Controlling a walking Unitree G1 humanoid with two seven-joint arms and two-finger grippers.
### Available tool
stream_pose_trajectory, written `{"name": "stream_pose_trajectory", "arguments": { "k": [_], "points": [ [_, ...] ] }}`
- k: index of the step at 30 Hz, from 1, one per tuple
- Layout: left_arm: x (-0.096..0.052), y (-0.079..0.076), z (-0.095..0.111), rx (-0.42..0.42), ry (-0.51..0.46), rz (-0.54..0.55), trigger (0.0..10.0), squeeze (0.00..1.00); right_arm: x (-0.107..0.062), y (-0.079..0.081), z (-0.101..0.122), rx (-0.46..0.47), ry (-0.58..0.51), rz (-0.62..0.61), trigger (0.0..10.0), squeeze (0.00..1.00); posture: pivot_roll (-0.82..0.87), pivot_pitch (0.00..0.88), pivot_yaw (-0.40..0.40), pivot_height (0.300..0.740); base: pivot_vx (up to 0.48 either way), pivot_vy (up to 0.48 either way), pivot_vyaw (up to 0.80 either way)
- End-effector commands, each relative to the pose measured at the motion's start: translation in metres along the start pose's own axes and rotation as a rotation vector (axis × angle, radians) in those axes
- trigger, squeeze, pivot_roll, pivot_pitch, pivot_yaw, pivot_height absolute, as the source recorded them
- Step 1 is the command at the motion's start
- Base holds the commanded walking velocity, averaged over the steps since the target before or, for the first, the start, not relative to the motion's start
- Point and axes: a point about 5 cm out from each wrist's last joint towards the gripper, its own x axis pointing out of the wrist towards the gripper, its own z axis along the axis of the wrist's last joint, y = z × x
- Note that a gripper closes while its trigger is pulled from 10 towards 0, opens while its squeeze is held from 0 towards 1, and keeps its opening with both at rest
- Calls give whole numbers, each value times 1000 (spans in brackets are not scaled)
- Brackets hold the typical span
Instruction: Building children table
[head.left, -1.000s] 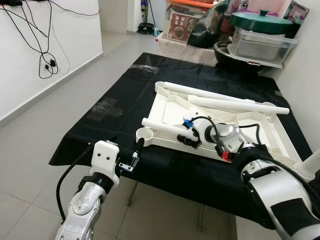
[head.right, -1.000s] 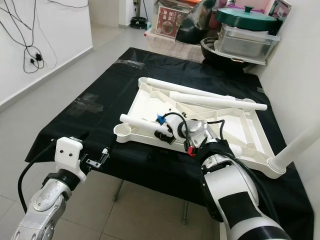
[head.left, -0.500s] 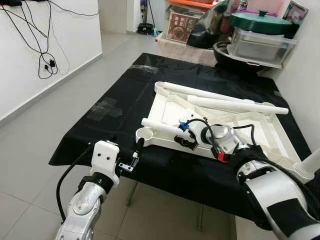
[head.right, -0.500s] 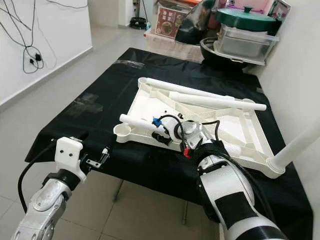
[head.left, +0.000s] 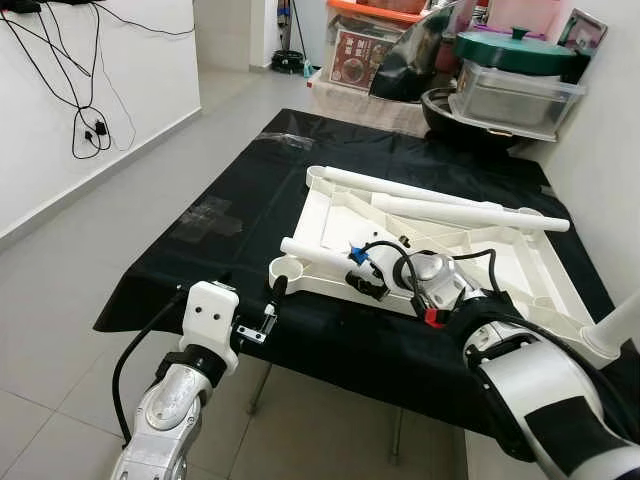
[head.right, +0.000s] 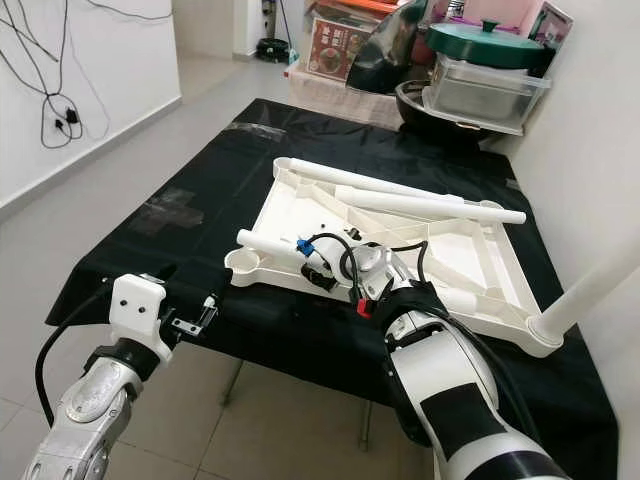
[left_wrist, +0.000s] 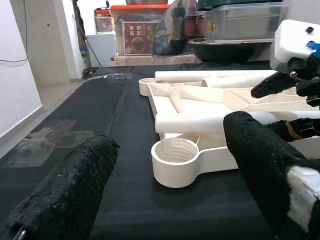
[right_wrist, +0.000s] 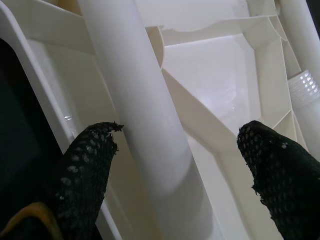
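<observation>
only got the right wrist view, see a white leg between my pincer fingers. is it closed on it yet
Observer: No. The right pincer is open, one finger beside the leg, the other apart.
Operator: where's that leg lying
Observer: Across the near end of the upturned tabletop, by its threaded corner socket.
Operator: left arm?
Observer: The left pincer is open, low at the black table's near edge, pointing at that socket.
Operator: other legs?
Observer: Two more legs lie along the tabletop's far side.
</observation>
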Motion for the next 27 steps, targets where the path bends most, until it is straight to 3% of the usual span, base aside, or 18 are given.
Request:
{"name": "stream_pose_trajectory", "arguments": {
  "k": [1,5,6,7,8,9,10,14,15,27],
  "points": [
    [0,-2,-4,8,24,-11,10000,0,1,5,-5,-19,30,18,10000,0,115,0,-168,740,0,0,0],
    [0,-2,-4,9,26,-6,10000,0,2,7,-2,-39,24,26,10000,0,117,0,-172,740,0,0,0],
    [0,-2,-4,10,27,-5,10000,0,3,8,-1,-36,17,32,8196,0,117,0,-172,740,0,0,0],
    [-1,-2,-4,10,29,-4,10000,0,3,8,-1,-33,12,34,2431,0,117,0,-173,740,0,0,0],
    [-1,-2,-5,11,30,-4,10000,0,3,9,0,-26,8,34,627,0,117,0,-173,740,0,0,0],
    [-1,-2,-5,12,31,-4,10000,0,3,9,0,-20,6,33,627,0,117,0,-173,740,0,0,0],
    [-1,-2,-5,12,31,-4,10000,0,3,9,-1,-17,4,36,0,0,114,0,-170,740,0,0,0],
    [-1,-2,-5,13,32,-4,10000,0,3,10,-2,-20,10,41,196,0,112,0,-169,740,0,0,0],
    [0,-2,-5,14,33,-5,10000,0,3,10,-5,-20,23,35,10000,0,111,0,-167,740,0,0,0],
    [0,-3,-6,15,38,-9,10000,0,4,10,-4,-63,42,33,10000,0,113,0,-168,740,0,0,0]
  ]
}}
